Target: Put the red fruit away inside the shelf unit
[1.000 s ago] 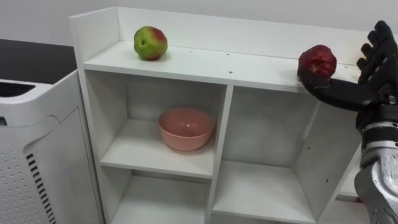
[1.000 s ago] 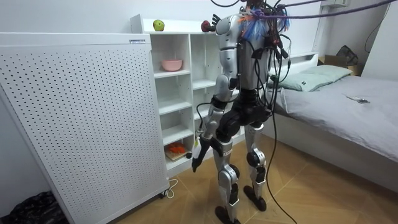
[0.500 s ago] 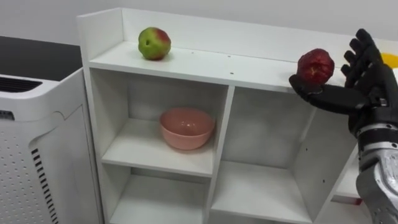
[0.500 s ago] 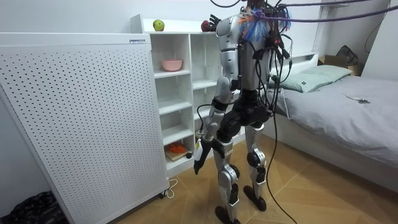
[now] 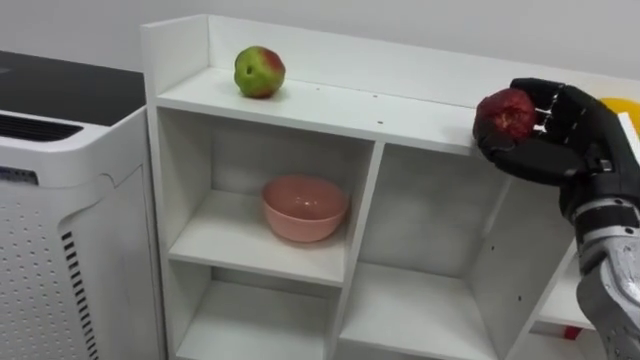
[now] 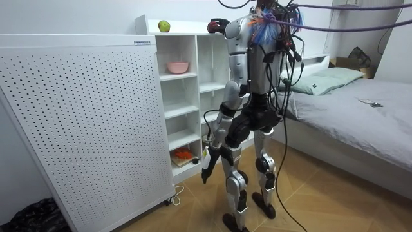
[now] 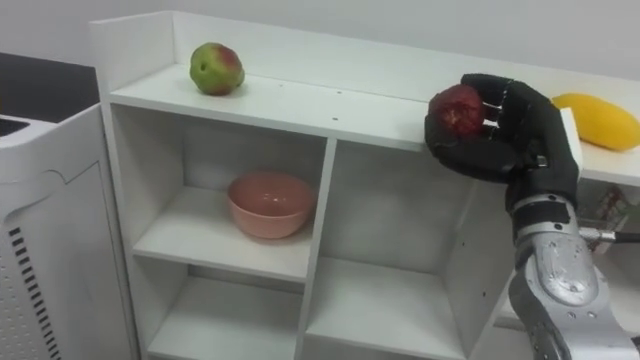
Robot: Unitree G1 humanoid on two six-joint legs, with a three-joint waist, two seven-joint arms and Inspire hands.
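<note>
My right hand (image 5: 560, 140) has its fingers curled round the red apple (image 5: 505, 113), holding it at the front edge of the closet's (image 5: 330, 105) top shelf; whether the fruit touches the board I cannot tell. The right eye view gives me the mango (image 7: 600, 120) whole, lying on that shelf just beside the hand. Well apart, at the shelf's left end, sits a green apple (image 5: 259, 71), with a pink bowl (image 5: 305, 207) in the compartment below it. The room view adds the robot standing close before the closet, left hand (image 6: 205, 169) hanging by its thigh, and a bed (image 6: 360, 109) at the room view's right.
</note>
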